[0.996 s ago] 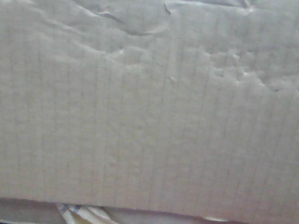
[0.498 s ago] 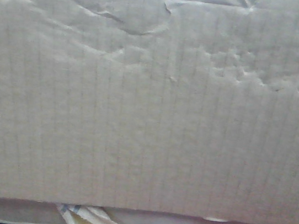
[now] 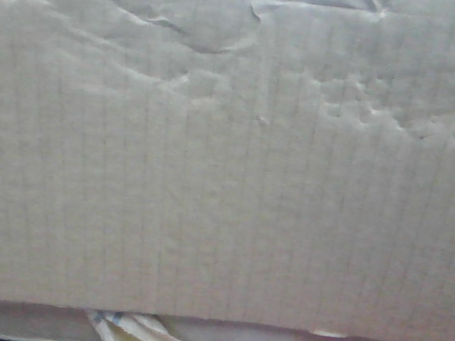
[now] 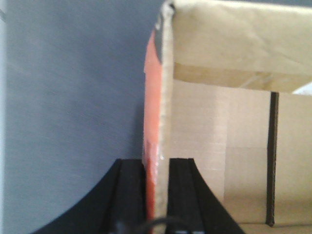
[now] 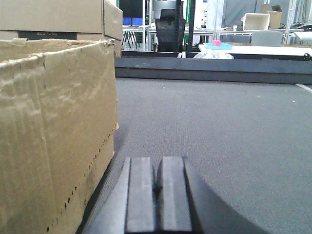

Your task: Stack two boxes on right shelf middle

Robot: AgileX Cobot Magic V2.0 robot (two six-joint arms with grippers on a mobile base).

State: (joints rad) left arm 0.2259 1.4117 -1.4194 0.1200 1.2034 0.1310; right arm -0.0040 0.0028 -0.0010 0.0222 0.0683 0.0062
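Grey tabletop (image 5: 219,131) lies open right of the box (image 5: 53,126) edge.

Front view: box (image 3: 226,179) fills the frame. Light is flat and dim, colour washed-out grey-beige, low contrast. Soft shadows sit in the dents near the top; slight blur overall, darker strip along the bottom.

Left wrist view: v. close and out of focus. Cardboard edge is smeared, its orange side oversaturated; box interior is brighter and warm, w/ a small blown-out white patch at the right edge. L end effector (image 4: 157,163) is a black silhouette, no detail.

Right wrist view: sharpest, even daylight-like light. Desk (image 5: 219,136) shows its texture; dark shadow along the box base; white glare on far bg surfaces. R end effector (image 5: 157,163) is dark, soft-focus.
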